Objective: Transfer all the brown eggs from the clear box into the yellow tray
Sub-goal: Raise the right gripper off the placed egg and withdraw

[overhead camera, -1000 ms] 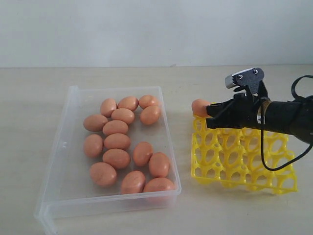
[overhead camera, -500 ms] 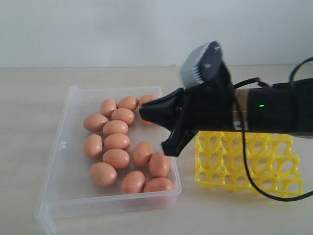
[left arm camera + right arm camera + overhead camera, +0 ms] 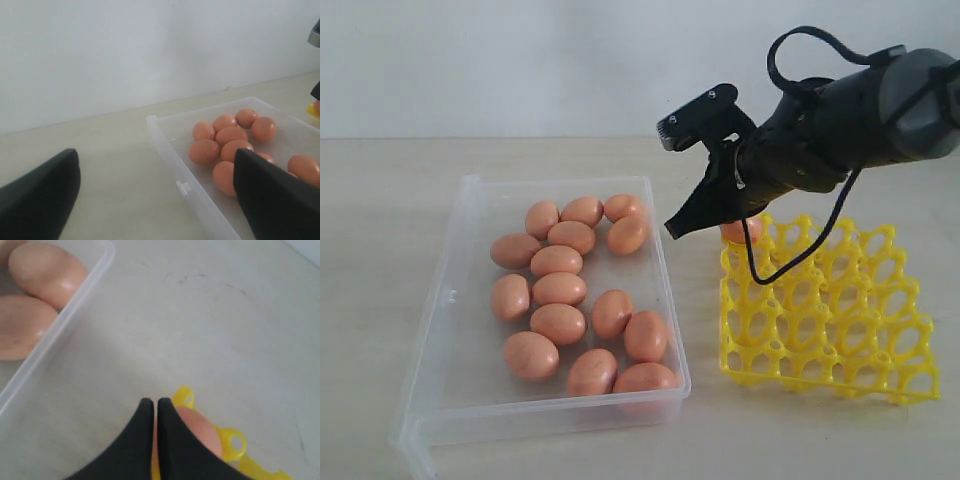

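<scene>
Several brown eggs (image 3: 558, 290) lie in the clear box (image 3: 468, 215) on the left. One more egg (image 3: 738, 233) sits in the far left corner cup of the yellow tray (image 3: 840, 330). My right gripper (image 3: 676, 228) hangs shut and empty above the gap between box and tray. In the right wrist view its tips (image 3: 152, 403) are pressed together just in front of that egg (image 3: 202, 429). My left gripper (image 3: 157, 200) is open wide with nothing in it, over the table beside the box's wall (image 3: 170, 155), and does not show in the exterior view.
The box and tray stand on a pale table (image 3: 800, 440) against a white wall (image 3: 520, 60). A black cable (image 3: 790, 255) loops down from the right arm over the tray's far edge. A narrow strip of table (image 3: 150, 330) separates box and tray.
The right arm swung from the tray's corner out over the box and now stands raised near that corner. The egg stayed in its cup. The tray shifted slightly right.
</scene>
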